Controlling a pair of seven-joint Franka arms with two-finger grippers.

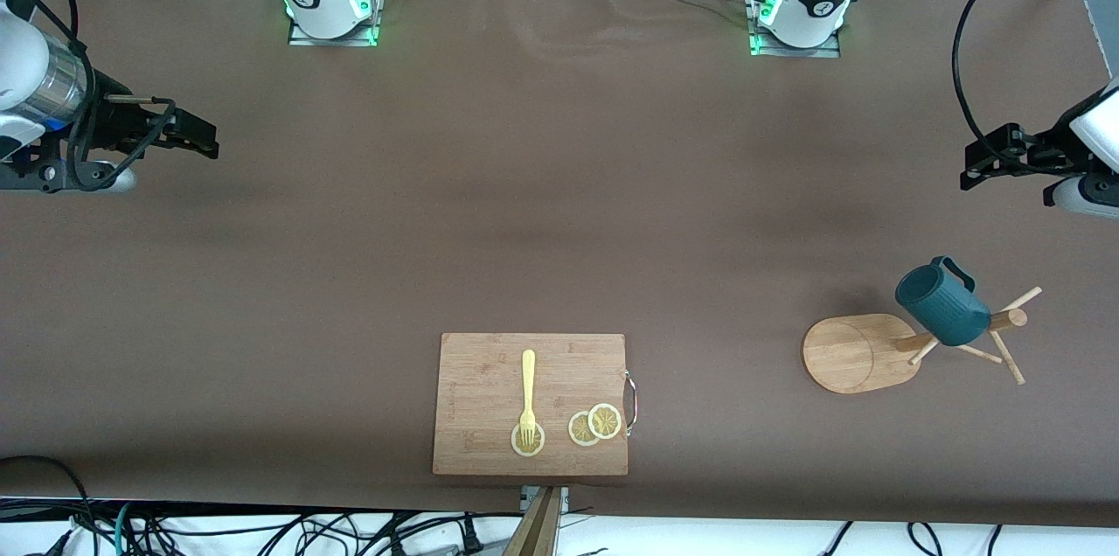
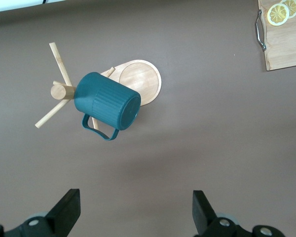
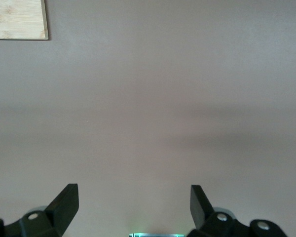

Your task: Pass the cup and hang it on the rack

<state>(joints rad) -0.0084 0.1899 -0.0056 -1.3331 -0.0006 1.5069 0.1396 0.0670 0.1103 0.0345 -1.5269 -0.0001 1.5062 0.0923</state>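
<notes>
front: cup (image 1: 940, 304) hangs on rack (image 1: 861, 353) peg, mouth toward the base, rack at left arm's end of table, level w/ board (image 1: 489, 403); fork (image 1: 527, 399) + lemon slices (image 1: 595, 424) on board. left gripper (image 1: 983, 161) and right gripper (image 1: 188, 136) up at table ends, both waiting. left wrist: fingers (image 2: 66, 210) spread wide, empty, cup + rack well apart from them. right wrist: fingers (image 3: 66, 202) wide apart, empty, over bare table (image 3: 163, 108).

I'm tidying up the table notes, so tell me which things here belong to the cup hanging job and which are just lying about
Part of the job:
cup, hanging on the rack
rack
left gripper, open, empty
right gripper, open, empty

Just lying about:
cutting board
fork, on the board
lemon slices, on the board
</notes>
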